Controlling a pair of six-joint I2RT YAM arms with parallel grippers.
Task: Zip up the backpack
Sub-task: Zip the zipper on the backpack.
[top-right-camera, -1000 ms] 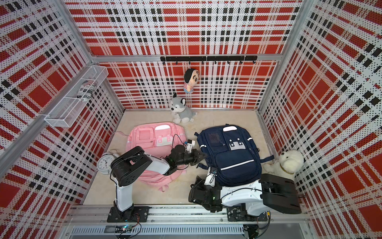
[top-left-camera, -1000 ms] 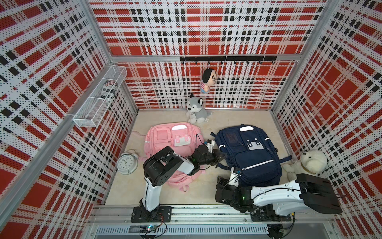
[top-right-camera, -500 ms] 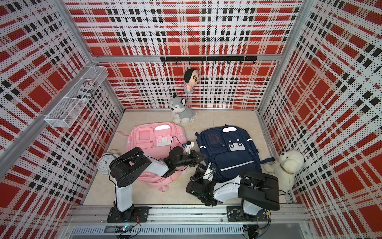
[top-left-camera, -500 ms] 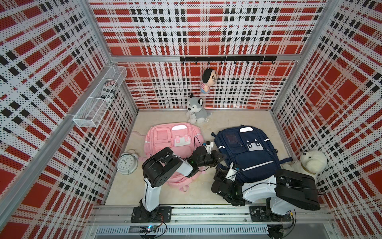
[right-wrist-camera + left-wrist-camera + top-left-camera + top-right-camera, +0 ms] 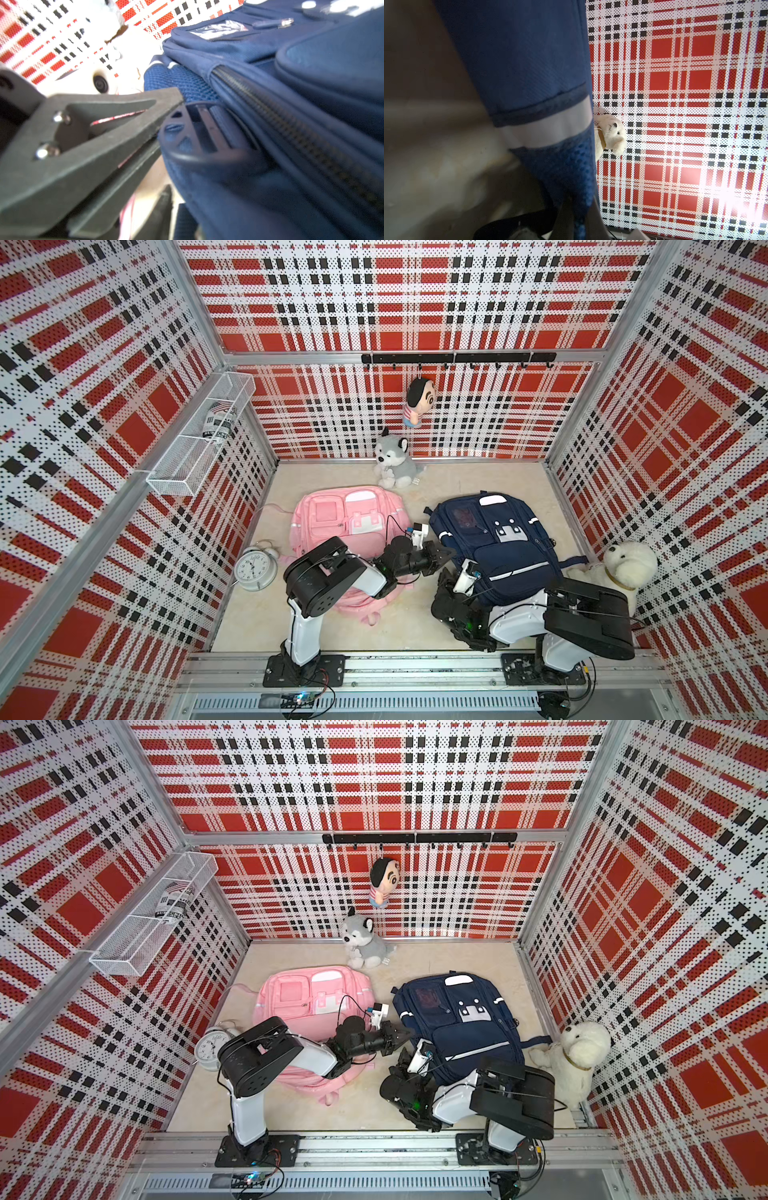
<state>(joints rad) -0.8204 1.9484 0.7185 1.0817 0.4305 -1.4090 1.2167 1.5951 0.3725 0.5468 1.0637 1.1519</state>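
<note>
The navy backpack [image 5: 494,547] [image 5: 461,1023] lies flat on the floor, right of centre. My left gripper [image 5: 451,551] [image 5: 409,1031] reaches across to its left edge. In the left wrist view it [image 5: 579,207] is shut on the blue mesh fabric of the backpack [image 5: 529,62]. My right gripper [image 5: 446,572] [image 5: 405,1052] sits low against the bag's near-left corner. In the right wrist view its jaws [image 5: 174,212] stand close together beside the backpack [image 5: 270,197]; anything between them is blurred. A zipper track [image 5: 291,128] and a plastic buckle [image 5: 203,133] run along the side there.
A pink backpack [image 5: 349,526] lies under the left arm. An alarm clock [image 5: 254,568] stands left of it. A husky plush [image 5: 395,464] sits by the back wall, a white plush [image 5: 627,564] at the right wall. A doll [image 5: 417,402] hangs from the hook rail.
The right arm has folded in and its gripper has moved up against the backpack's near-left corner, its jaws narrowing. The left gripper has kept its hold and place.
</note>
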